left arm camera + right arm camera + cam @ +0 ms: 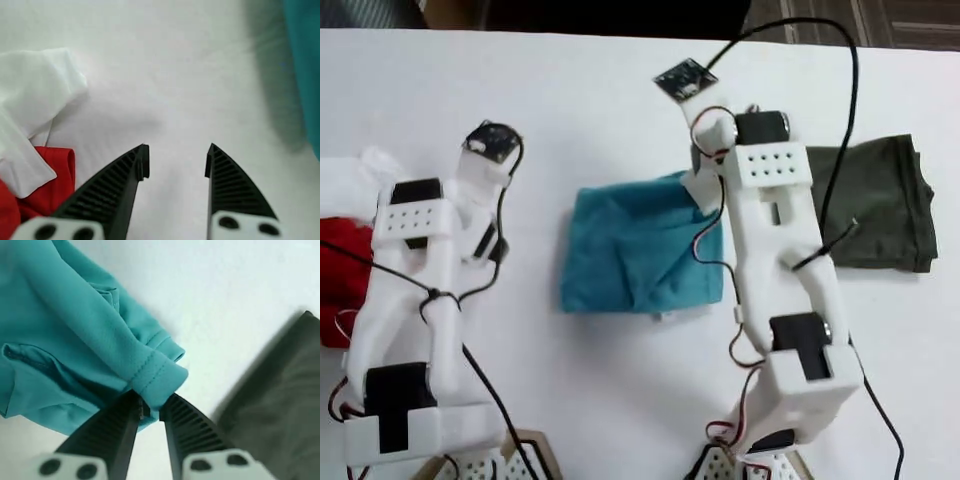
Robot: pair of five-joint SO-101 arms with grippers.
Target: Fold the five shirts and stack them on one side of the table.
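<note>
A teal shirt (638,250) lies partly folded at the middle of the white table (570,90). My right gripper (152,407) is shut on a hemmed corner of the teal shirt (90,340), at its far right edge, lifting it slightly. A dark green folded shirt (880,205) rests at the right of the table, also seen as a dark green shirt (280,400) beside the right gripper. A white shirt (30,110) and a red shirt (40,190) lie bunched at the left edge. My left gripper (175,160) is open over bare table beside them.
Black cables (840,120) loop over the right arm and across the dark green shirt. The arm bases (410,420) stand at the near edge. Bare table stretches along the far side.
</note>
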